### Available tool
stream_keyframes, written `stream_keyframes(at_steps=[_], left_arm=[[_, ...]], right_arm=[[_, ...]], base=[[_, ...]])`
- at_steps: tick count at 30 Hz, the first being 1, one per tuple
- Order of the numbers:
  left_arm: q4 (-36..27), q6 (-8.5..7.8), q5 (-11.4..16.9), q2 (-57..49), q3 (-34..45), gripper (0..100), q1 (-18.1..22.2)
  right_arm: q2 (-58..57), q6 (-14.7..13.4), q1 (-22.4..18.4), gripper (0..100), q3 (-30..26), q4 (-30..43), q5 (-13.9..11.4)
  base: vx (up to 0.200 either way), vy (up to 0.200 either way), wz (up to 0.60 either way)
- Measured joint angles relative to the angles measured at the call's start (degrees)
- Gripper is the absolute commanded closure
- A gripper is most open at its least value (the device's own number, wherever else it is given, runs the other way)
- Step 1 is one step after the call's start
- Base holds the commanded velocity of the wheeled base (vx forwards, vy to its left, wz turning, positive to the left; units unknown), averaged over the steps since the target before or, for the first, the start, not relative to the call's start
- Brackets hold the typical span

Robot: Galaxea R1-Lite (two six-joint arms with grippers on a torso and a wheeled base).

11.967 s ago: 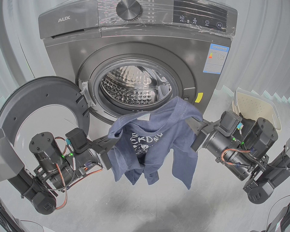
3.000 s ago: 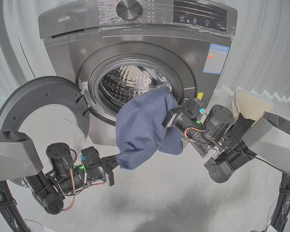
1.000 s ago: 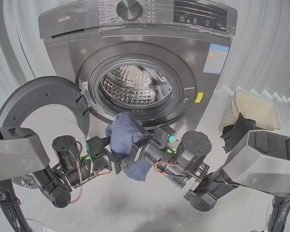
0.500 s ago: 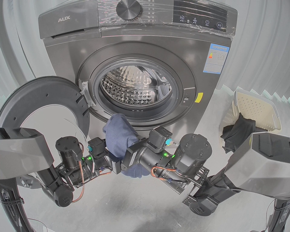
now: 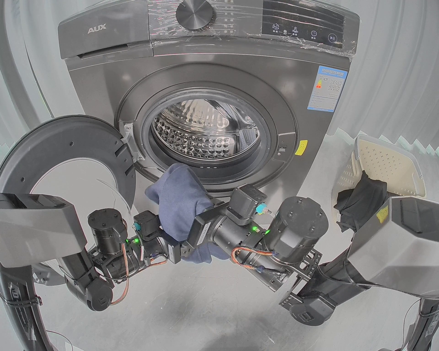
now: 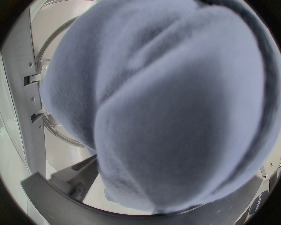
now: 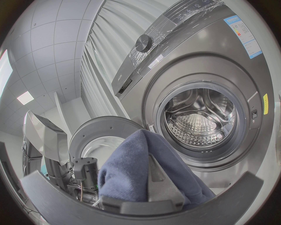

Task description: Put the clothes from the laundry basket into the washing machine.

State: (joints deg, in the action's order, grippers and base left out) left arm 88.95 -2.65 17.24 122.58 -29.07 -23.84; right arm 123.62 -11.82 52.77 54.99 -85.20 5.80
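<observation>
right claw [image 5: 188, 237] clamps the blue shirt [image 5: 178, 201], left claw [image 5: 179, 251] can't tell, dangling hem might snag the washing machine [image 5: 228, 73] rim

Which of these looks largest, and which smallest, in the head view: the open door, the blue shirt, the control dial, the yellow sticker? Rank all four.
1. open door
2. blue shirt
3. control dial
4. yellow sticker
The shirt sits nearer the camera than the dial, but the gaps are plain.

Head view high, down onto washing machine [image 5: 219, 68]; right wrist low, shares drum [image 7: 202, 123]; left wrist close against garment [image 6: 164, 117].
</observation>
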Motion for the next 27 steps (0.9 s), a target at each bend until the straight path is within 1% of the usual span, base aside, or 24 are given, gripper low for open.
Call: stream_keyframes(at_steps=[3, 7, 12, 16, 18, 20, 24, 27], left_arm=[[0.00, 0.24, -0.17, 0.33, -0.30, 100, 0.04], [0.02, 1.67, -1.58, 0.41, -1.43, 100, 0.12], [-0.05, 2.97, -2.27, -0.26, -3.17, 100, 0.73], [-0.13, 4.75, -2.46, -2.12, -4.13, 100, 1.05], [-0.11, 5.33, -2.51, -3.28, -4.49, 100, 1.11], [-0.11, 5.60, -2.52, -4.47, -4.68, 100, 1.05], [-0.11, 5.84, -2.55, -6.40, -4.80, 100, 0.45], [-0.09, 6.74, -2.77, -7.78, -4.80, 100, -0.29]], right_arm=[[-0.22, -0.02, -0.05, 100, -0.15, 0.00, 0.02], [-0.41, -0.05, -0.68, 100, -0.22, -0.02, 0.10], [-1.22, -0.51, -3.41, 100, -0.34, 0.35, 0.24], [-1.82, -0.95, -6.72, 100, -1.24, 0.49, 0.62], [-1.90, -1.06, -8.18, 100, -2.32, 0.62, 0.68], [-1.77, -1.11, -9.17, 100, -3.43, 0.66, 0.73], [-0.48, -1.12, -9.75, 100, -4.36, 0.55, 0.82], [1.01, -1.12, -9.69, 100, -4.19, 0.51, 0.87]], base=[[0.000, 0.000, 0.00], [0.000, 0.000, 0.00], [0.000, 0.000, 0.00], [0.000, 0.000, 0.00], [0.000, 0.000, 0.00], [0.000, 0.000, 0.00], [0.000, 0.000, 0.00], [0.000, 0.000, 0.00]])
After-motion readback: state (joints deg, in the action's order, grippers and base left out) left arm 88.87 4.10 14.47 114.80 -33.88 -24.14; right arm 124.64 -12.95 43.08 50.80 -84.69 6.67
